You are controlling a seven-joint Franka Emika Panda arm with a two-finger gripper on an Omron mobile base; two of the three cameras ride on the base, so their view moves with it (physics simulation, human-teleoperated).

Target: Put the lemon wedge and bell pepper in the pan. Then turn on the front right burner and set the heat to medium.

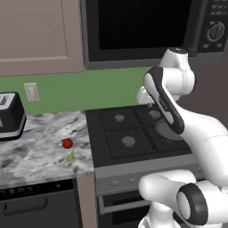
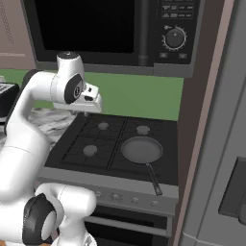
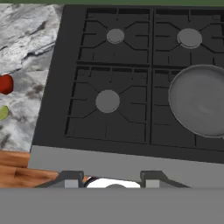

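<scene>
Toaster (image 1: 10, 116) stands well behind bell pepper (image 1: 67, 143) (counter's left end).

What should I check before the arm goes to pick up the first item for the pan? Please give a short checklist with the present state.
1. Gripper holds nothing: ok, nothing shows between its fingertips in the hand view.
2. Bell pepper free to reach: ok, it lies on the marble counter left of the stove, nothing over it.
3. Lemon wedge free to reach: ok, it lies just in front of the pepper; whether they touch, cannot tell.
4. Pan ready: ok, it sits empty on the front right burner.
5. Gripper over the food: not ok, it hangs above the cooktop.
6. Burner off: cannot tell, no flame shows, knobs too small.
</scene>
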